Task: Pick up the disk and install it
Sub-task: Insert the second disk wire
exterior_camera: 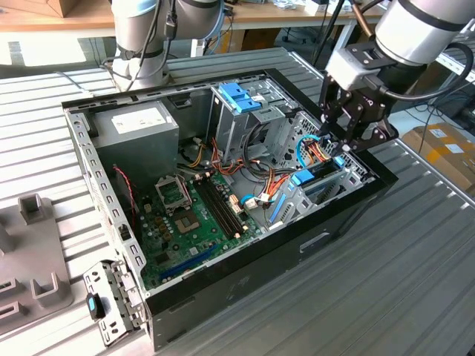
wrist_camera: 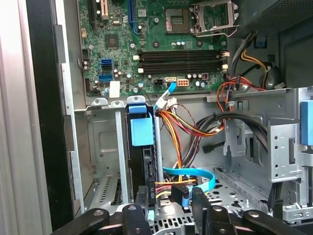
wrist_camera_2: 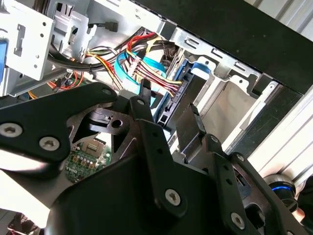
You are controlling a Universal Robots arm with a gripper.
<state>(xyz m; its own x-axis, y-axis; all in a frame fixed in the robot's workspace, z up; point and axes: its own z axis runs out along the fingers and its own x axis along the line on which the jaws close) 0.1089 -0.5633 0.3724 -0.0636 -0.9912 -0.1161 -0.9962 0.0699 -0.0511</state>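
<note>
Claw: the gripper (wrist_camera: 170,205) hung over the drive bays at one corner of the open computer case (exterior_camera: 223,297); its two black fingers (wrist_camera: 142,203) stood spread apart, pinching nothing.
Disk: the disk (wrist_camera: 141,164) stood on edge in a slot of the metal drive cage (wrist_camera: 102,147), right under the claw, with one finger over its near end and the other finger off to its side. I could not tell whether that finger touched it.
Disk markings: a plain blue tab (wrist_camera: 142,131) capped the far end of the disk; no print could be read on it from here.
Cables: a flat blue data cable (wrist_camera: 198,177) and a bundle of red, yellow and orange wires (wrist_camera: 188,128) ran in the gap between the fingers and just beyond them.
Motherboard: the green board (wrist_camera: 122,44) lay beyond the disk from the claw, with fine white lettering too small to read.
Power supply: the grey box (exterior_camera: 141,141) sat at the far corner of the case, well apart from the claw.
Sticker: its white label (exterior_camera: 137,119) carried print too small to make out.
Blue handle: the handle (exterior_camera: 239,96) topped the tall cage, near the claw.
</note>
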